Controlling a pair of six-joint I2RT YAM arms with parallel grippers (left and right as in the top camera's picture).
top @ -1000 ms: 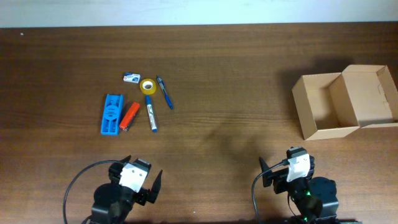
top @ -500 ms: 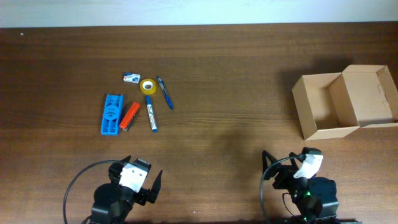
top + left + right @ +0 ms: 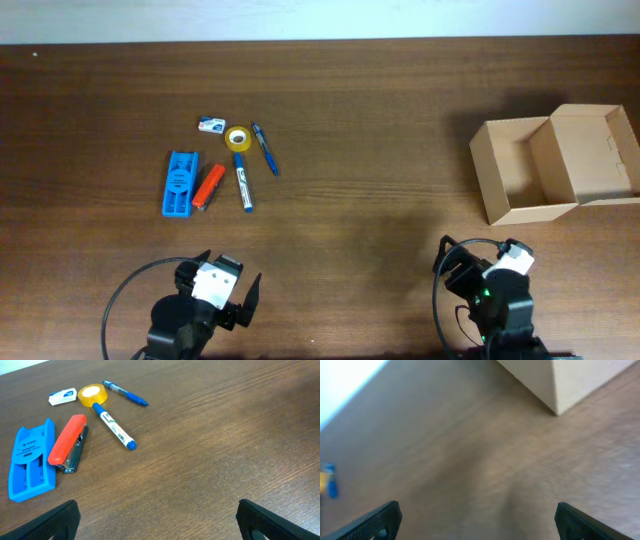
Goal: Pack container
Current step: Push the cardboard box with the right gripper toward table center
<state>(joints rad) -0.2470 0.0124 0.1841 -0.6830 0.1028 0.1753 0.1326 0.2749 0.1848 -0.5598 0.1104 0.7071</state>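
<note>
The tan cardboard container (image 3: 520,170) stands open at the right, its flap lid (image 3: 588,150) laid back to the right; a corner of it shows in the right wrist view (image 3: 560,380). At the left lie a blue holder (image 3: 179,183), a red stapler (image 3: 209,186), a blue-capped marker (image 3: 243,182), a yellow tape roll (image 3: 238,139), a blue pen (image 3: 265,149) and a white eraser (image 3: 211,125). They also show in the left wrist view: holder (image 3: 31,460), stapler (image 3: 68,447), marker (image 3: 114,431), tape (image 3: 93,395), pen (image 3: 125,393), eraser (image 3: 62,396). My left gripper (image 3: 157,522) and right gripper (image 3: 477,520) are open and empty at the front edge.
The brown wooden table (image 3: 360,120) runs to a white wall at the back. Both arm bases sit at the front edge, the left (image 3: 210,300) and the right (image 3: 495,300), with black cables looping beside them.
My right wrist has swung to the right and turned, toward the container side. The left arm and all objects have not moved.
</note>
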